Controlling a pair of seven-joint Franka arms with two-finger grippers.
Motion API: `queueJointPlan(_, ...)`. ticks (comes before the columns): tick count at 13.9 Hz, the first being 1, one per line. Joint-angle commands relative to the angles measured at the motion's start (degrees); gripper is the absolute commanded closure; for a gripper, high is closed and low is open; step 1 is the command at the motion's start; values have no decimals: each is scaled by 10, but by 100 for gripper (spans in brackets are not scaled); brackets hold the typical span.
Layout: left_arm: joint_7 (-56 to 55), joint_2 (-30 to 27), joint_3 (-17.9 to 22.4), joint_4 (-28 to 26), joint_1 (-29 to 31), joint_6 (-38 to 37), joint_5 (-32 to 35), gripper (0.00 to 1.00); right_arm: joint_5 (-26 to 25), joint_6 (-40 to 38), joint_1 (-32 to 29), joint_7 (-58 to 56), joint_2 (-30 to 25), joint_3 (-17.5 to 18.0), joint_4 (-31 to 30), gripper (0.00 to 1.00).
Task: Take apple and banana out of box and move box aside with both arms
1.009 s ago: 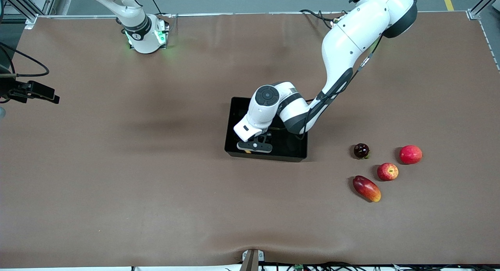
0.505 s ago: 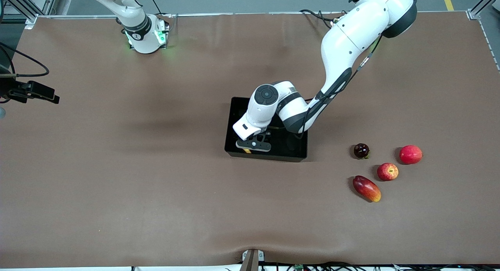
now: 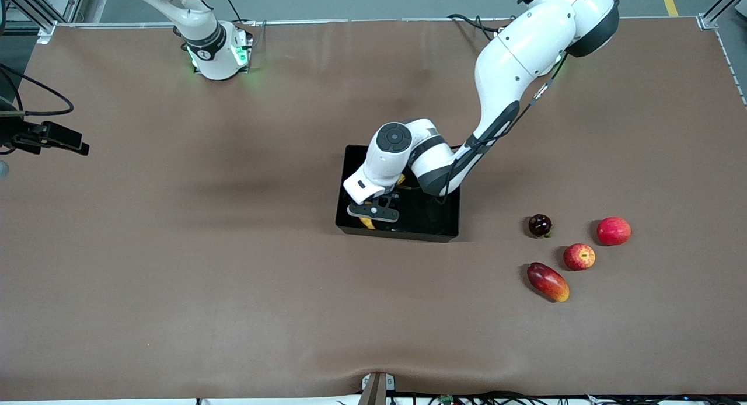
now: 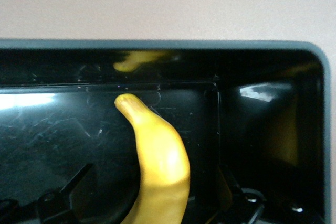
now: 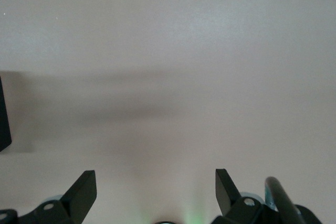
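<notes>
The black box [image 3: 408, 234] sits mid-table. A yellow banana [image 4: 160, 156] lies on its floor, and only its yellow ends show from the front. My left gripper [image 3: 373, 213] hangs just above the banana inside the box. It is open, and its fingers [image 4: 71, 190] stand wide of the fruit on both sides without touching it. The streaked red apple [image 3: 579, 256] rests on the table toward the left arm's end. My right gripper [image 5: 155, 190] is open over bare table with nothing between its fingers, and it is at the edge of the front view.
Around the apple lie a red-and-yellow mango [image 3: 547, 281], a dark maroon fruit [image 3: 540, 224] and a plain red fruit [image 3: 613, 230]. The left arm's forearm [image 3: 502, 72] crosses above the table from its base to the box. My black right gripper juts in at the right arm's end.
My left gripper has shifted slightly toward the robots' bases and the right arm's end over the box, uncovering the banana's yellow ends. The fruits on the table have not moved.
</notes>
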Motion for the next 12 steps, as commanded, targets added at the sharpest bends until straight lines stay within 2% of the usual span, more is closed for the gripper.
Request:
queueJointPlan(1,0,20,3,4,-6,26,4,0,10,-6,-13,0,6,6,13,0)
queueJointPlan(10,-9,28,4,5,-18,26,4,0,10,-6,-13,0,6,7,13,0)
queueJointPlan(11,-9,31,4,5,-18,26,5,12,10,-6,-13,0,6,6,14,0)
queueJointPlan(12,-9,32,4,5,-18,26,5,28,10,-6,-13,-1,6,6,14,0)
